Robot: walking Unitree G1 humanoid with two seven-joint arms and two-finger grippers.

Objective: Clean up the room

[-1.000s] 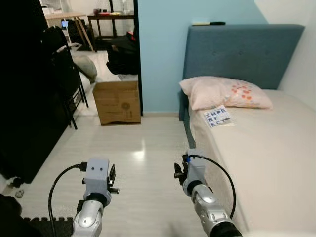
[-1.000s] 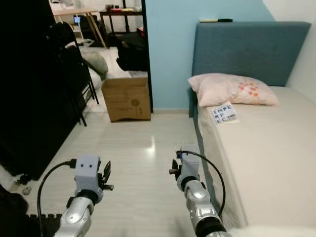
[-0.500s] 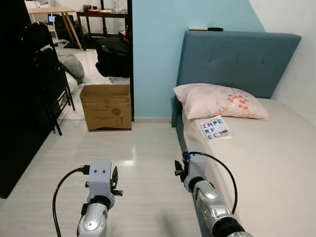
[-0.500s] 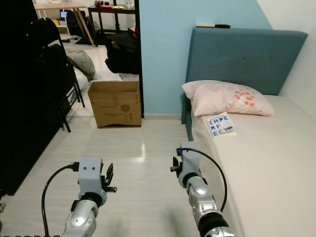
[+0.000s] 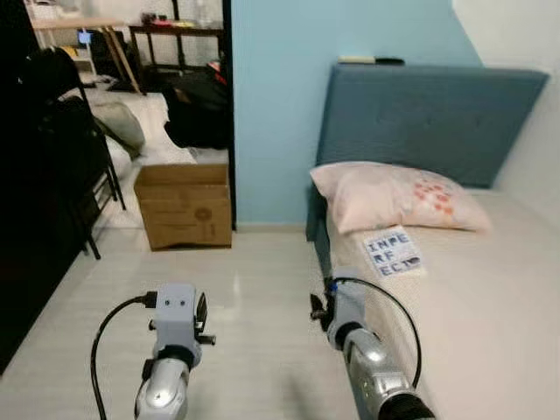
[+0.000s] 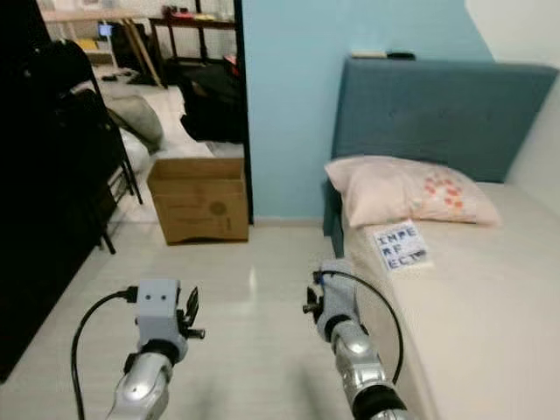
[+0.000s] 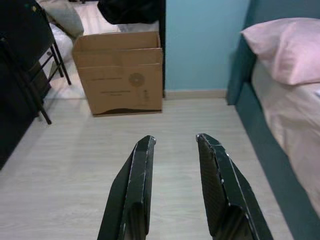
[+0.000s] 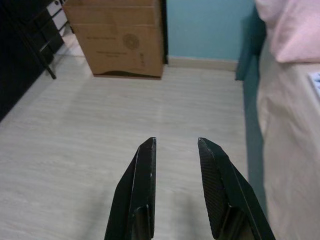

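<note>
A bedroom with pale wood floor [image 5: 254, 289] and a light-blue wall [image 5: 271, 96]: the robot's two arms are held low in front of it, the left claw [image 7: 175, 187] and right claw [image 8: 175, 190] each with both black fingers spread apart and nothing between them, hanging above bare floor. On the right stands one bed [image 5: 490, 324] with a blue-grey padded headboard [image 5: 420, 122]; one pink pillow [image 5: 394, 197] with orange spots lies against the headboard, and one small white book [image 5: 394, 252] with block letters lies on the mattress just in front of the pillow, near the bed's edge. Two small items, one pale and one dark, rest on top of the headboard, too small to identify. One open cardboard box [image 5: 184, 206] sits on the floor by the doorway, left of the blue wall. Beyond the doorway lie a dark bag [image 5: 197, 109] and a grey cushion [image 5: 118, 127]; one wooden counter [image 5: 74, 24] stands at the back. Dark furniture [image 5: 35, 192] lines the left side.
</note>
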